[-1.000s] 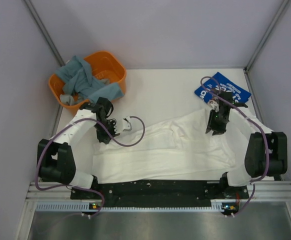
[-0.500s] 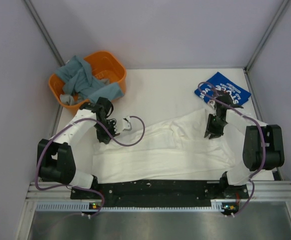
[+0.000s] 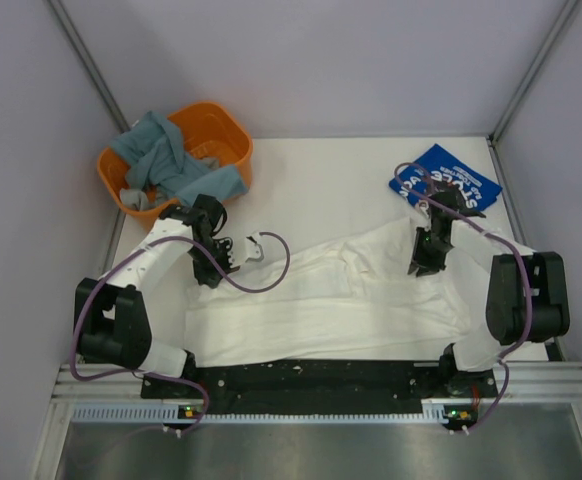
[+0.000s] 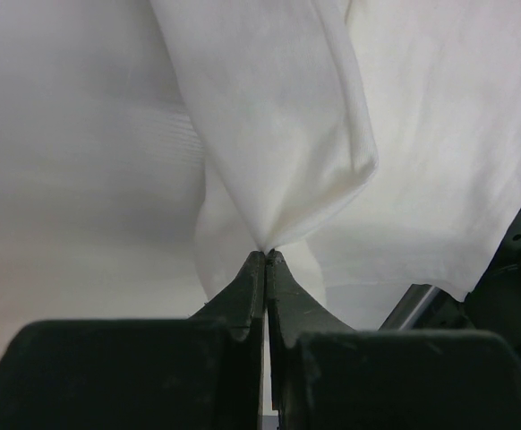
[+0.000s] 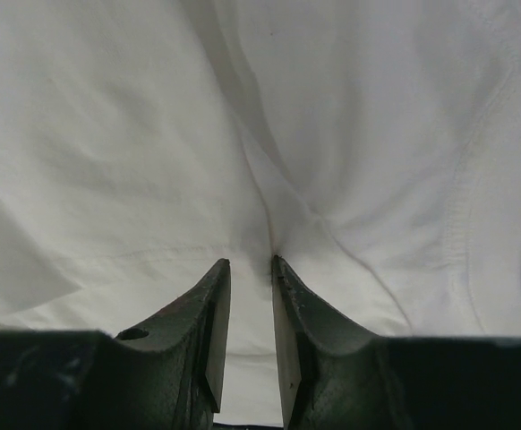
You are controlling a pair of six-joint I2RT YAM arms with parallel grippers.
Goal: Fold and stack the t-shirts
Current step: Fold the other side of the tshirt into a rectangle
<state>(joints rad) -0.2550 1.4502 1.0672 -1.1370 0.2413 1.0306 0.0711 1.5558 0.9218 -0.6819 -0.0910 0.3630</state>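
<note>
White cloth t-shirt (image 3: 321, 300) lies spread across the near side of the table (image 3: 321, 180), long axis left to right. The left end effector (image 4: 267, 260) is pinched tight on its left end. The right end effector (image 5: 250, 264) stands narrow at a raised crease, gripped or not I cannot tell. Beyond lies the royal-blue t-shirt with white lettering (image 3: 446, 180) — nearer the right arm.

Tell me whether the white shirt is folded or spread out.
Spread out but rumpled: the white shirt lies as one wide sheet, not a compact fold, with one edge pinched in the shut left tool.
</note>
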